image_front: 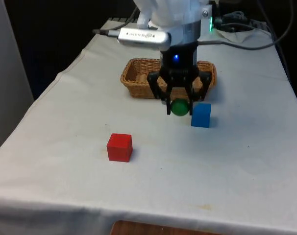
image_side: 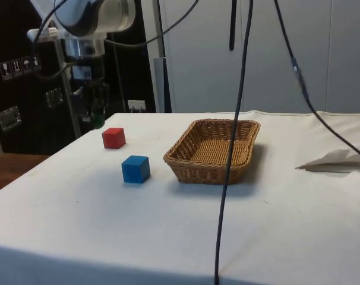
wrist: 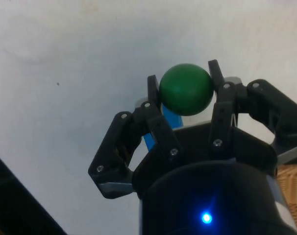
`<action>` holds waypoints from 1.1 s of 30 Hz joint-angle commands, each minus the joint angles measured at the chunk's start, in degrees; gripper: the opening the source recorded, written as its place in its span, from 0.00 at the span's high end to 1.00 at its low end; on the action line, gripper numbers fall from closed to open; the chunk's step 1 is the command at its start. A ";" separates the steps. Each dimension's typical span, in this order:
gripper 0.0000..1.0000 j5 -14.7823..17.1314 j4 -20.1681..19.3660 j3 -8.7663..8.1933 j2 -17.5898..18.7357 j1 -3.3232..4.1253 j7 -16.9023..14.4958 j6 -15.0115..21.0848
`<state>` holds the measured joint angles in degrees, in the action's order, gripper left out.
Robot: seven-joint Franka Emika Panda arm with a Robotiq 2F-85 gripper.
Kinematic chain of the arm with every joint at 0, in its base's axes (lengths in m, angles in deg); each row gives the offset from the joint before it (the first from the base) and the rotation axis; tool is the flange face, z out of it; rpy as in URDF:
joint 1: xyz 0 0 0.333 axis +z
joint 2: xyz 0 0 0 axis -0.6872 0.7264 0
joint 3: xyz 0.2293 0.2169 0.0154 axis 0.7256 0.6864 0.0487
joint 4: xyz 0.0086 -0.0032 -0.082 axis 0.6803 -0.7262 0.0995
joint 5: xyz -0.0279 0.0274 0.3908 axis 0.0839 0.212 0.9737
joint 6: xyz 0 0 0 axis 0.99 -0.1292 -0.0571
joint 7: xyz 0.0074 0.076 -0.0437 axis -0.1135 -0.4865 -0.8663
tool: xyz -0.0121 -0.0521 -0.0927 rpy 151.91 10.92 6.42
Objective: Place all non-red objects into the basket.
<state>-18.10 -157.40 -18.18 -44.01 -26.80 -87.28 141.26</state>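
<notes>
Green ball (image_front: pixel 178 107) sits clamped between the tool's (image_front: pixel 179 108) fingers (wrist: pixel 152 87).

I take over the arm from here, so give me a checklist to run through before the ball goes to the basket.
1. Gripper shut on green ball: ok.
2. Ball lifted off the white cloth: ok.
3. Wicker basket open, nothing in it: ok.
4. Blue cube close beside the ball; touching: no.
5. Red cube apart, left on the cloth: ok.
</notes>
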 commanded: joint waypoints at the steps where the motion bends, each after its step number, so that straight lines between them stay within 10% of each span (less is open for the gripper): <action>1: 1.00 -0.40 -2.18 -0.34 -1.72 0.57 -0.23 0.57; 33: 1.00 -8.65 -20.45 -0.52 -20.05 1.26 -0.29 0.86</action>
<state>-26.36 -177.06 -18.23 -63.60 -25.99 -87.86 141.31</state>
